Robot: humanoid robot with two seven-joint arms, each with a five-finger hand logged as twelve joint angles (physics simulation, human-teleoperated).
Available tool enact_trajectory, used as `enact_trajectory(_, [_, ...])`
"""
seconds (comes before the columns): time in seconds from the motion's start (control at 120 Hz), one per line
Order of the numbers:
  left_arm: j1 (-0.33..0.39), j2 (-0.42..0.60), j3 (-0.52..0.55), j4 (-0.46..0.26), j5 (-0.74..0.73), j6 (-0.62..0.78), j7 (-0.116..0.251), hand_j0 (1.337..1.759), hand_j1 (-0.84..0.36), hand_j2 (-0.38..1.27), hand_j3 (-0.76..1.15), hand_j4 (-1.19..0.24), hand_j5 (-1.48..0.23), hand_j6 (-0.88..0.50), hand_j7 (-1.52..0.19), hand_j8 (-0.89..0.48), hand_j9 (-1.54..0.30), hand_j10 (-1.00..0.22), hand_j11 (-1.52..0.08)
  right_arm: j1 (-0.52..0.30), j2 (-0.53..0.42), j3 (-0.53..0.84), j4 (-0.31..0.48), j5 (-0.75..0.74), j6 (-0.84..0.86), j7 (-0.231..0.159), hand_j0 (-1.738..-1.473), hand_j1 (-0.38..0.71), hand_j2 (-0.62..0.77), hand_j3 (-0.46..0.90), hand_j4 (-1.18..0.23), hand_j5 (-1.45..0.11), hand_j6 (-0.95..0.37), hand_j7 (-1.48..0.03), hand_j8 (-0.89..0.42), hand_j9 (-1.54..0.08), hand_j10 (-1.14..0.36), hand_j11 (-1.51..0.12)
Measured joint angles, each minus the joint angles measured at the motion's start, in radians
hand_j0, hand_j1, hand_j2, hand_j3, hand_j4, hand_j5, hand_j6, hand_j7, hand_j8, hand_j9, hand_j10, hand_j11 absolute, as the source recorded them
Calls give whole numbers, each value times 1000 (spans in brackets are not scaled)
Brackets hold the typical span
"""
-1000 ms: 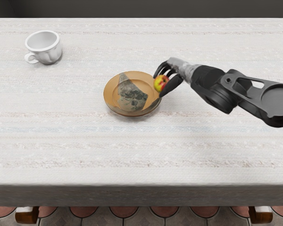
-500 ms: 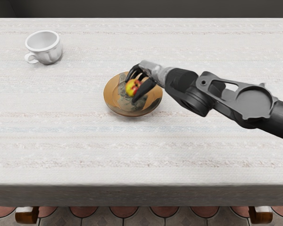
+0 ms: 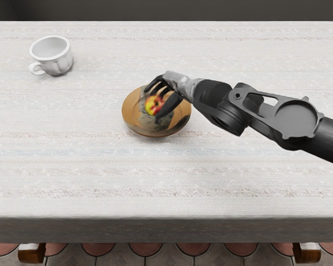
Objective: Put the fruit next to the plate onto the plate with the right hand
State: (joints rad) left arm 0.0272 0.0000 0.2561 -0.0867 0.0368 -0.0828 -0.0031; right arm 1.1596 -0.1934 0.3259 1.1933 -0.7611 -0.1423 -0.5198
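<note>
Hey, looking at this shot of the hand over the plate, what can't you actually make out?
Head view only:
1. Whether the fruit touches the plate: the right hand curls its fingers around it, hiding its underside.
2. The plate's middle: covered by hand and fruit.
3. The right arm's upper part: cut off by the picture's right edge.
4. The left arm: outside the frame.

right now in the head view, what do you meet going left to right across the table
white ceramic cup → round brown plate, red-yellow fruit held over it by the right hand → dark grey right arm
</note>
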Motion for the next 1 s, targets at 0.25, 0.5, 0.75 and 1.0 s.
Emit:
enact_trajectory(0.25, [-1,0,0,0,0,0,0,1658,55,49,0,-245,-318,-245,-318,-245,-318,-245,-318,18,-7,5,-5,12,17,1,-1658,40,-38,0,-336,-447,-317,-444,-311,-447,-371,-447])
enact_trajectory(0.5, [-1,0,0,0,0,0,0,1658,55,49,0,-245,-318,-245,-318,-245,-318,-245,-318,6,-136,115,2,202,241,59,-1658,-181,-19,0,-145,-190,-139,-189,-137,-190,-155,-190])
enact_trajectory(0.75, [0,0,0,0,0,0,0,1658,55,49,0,-245,-319,-245,-319,-245,-319,-245,-319,-91,-341,240,-5,569,666,79,-1658,-264,-11,0,-73,-95,-71,-95,-71,-95,-76,-95])
enact_trajectory(1.0, [0,0,0,0,0,0,0,1658,55,49,0,-245,-318,-245,-318,-245,-318,-245,-318,-231,-501,300,-33,838,745,77,-1658,-291,-8,0,-49,-64,-48,-64,-48,-64,-50,-64])
